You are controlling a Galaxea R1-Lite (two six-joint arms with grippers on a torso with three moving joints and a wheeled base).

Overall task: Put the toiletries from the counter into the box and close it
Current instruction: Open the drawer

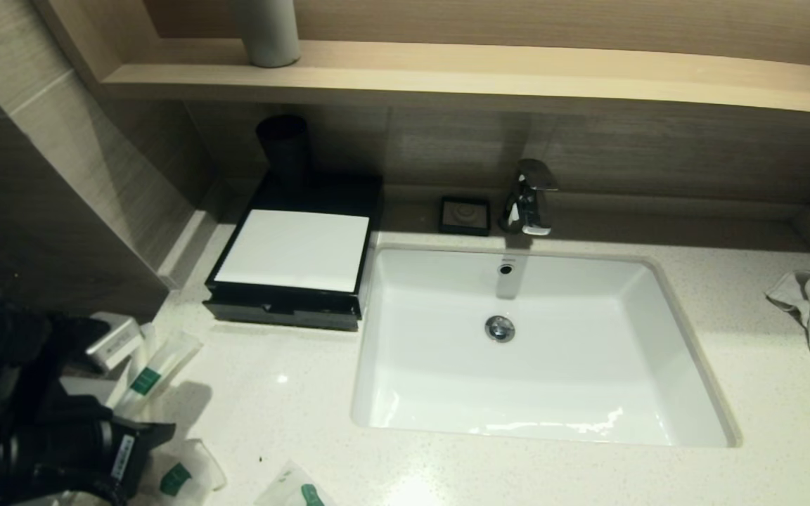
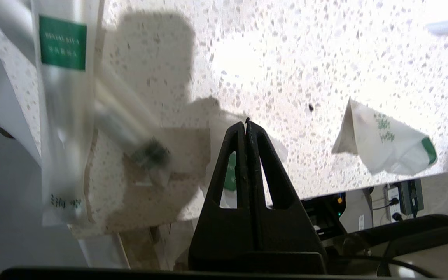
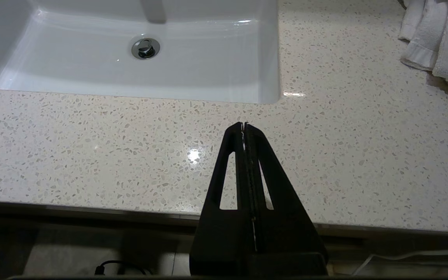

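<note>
The black box (image 1: 285, 309) sits closed at the back of the counter (image 1: 292, 393), hard against the left rim of the sink (image 1: 538, 422), its white lid panel flat on top; nothing of its inside shows. A black cup (image 1: 283, 147) stands behind it.

The left gripper (image 2: 246, 123) hangs low over the counter's near-left corner, jaws pressed together and holding nothing. Just ahead of its tips lies a small clear sachet with a green label (image 2: 230, 177), partly under the fingers. Off to one side is a long clear dental kit packet (image 2: 62, 97), and to the other a crumpled white sachet with green print (image 2: 383, 142) close to the counter's front edge. Open speckled stone stretches beyond the tips.

The right gripper (image 3: 244, 125) hovers past the counter's front edge, jaws likewise closed on nothing, with bare stone ahead, the sink beyond and a white towel (image 3: 438, 39) well off to the side.
</note>
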